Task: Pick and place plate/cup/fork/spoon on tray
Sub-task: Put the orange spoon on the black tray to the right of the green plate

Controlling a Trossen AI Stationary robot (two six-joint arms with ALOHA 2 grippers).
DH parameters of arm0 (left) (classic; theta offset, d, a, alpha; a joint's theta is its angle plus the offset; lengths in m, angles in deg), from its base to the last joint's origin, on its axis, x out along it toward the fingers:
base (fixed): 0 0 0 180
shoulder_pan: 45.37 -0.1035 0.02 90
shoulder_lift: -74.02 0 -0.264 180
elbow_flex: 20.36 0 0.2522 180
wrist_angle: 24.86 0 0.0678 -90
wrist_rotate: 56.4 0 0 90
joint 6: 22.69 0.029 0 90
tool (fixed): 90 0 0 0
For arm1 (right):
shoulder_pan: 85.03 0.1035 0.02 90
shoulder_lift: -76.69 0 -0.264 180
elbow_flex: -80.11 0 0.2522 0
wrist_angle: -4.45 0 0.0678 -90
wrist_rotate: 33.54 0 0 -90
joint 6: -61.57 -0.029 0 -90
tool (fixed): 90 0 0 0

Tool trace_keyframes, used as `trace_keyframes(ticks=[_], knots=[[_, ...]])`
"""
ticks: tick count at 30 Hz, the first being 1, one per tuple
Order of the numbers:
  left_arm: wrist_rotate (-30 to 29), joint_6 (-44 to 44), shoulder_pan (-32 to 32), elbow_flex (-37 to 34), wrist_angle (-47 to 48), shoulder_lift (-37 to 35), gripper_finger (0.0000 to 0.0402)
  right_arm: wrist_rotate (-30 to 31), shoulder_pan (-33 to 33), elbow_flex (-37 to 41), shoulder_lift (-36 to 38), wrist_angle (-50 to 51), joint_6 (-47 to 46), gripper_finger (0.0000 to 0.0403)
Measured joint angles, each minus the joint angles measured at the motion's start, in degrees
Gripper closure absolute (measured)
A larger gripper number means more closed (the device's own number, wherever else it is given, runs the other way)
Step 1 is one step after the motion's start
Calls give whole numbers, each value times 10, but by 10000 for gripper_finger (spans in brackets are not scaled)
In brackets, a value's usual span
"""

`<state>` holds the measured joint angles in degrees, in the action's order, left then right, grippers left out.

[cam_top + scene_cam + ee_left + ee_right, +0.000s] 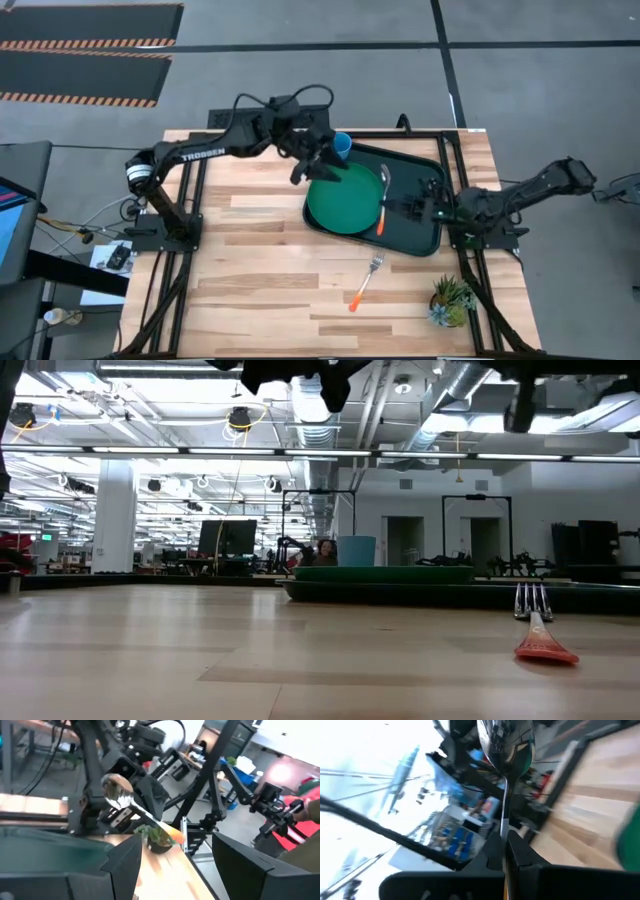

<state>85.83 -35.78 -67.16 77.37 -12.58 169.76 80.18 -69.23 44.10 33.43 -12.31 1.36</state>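
Gripping the spoon (384, 192) by its handle over the tray (420, 235), the right gripper (412, 207) risks dropping it crooked; the left gripper (312, 165), jaws spread, hovers at the plate's (345, 200) 11 o'clock.

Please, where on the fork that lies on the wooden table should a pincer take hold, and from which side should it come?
Probably the orange handle of the fork, near its middle, coming straight down from above. The fork lies flat and alone on the bare table, apart from the tray, tines toward the tray. The handle looks broader than the thin metal neck; the fingers should close across its width.
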Motion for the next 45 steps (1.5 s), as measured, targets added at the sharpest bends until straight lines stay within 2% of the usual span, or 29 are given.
trace_keyframes(ticks=[4, 8, 13, 17, 23, 26, 32, 45], knots=[[-1, -1, 12, -1, -38, 0, 177, -58, -32, -3, -45, -61, 3, 401], [-1, -10, 16, -1, -46, 0, 177, -124, -62, -35, -92, -69, 12, 401], [-1, -40, 16, -1, -47, 0, 177, -207, -88, -98, -145, -115, 76, 401], [-1, -91, 16, -1, -81, 0, 177, -272, -106, -151, -175, -99, 135, 401], [51, -171, 23, 0, -169, 0, 177, -346, -136, -194, -227, -88, 145, 401], [67, -200, 29, 0, -203, 0, 177, -359, -143, -206, -246, -90, 148, 400], [64, -206, 42, 0, -201, 0, 177, -361, -155, -230, -254, -123, 195, 401], [9, -179, 58, 0, -224, 0, 177, -389, -167, -235, -275, -126, 197, 397]])
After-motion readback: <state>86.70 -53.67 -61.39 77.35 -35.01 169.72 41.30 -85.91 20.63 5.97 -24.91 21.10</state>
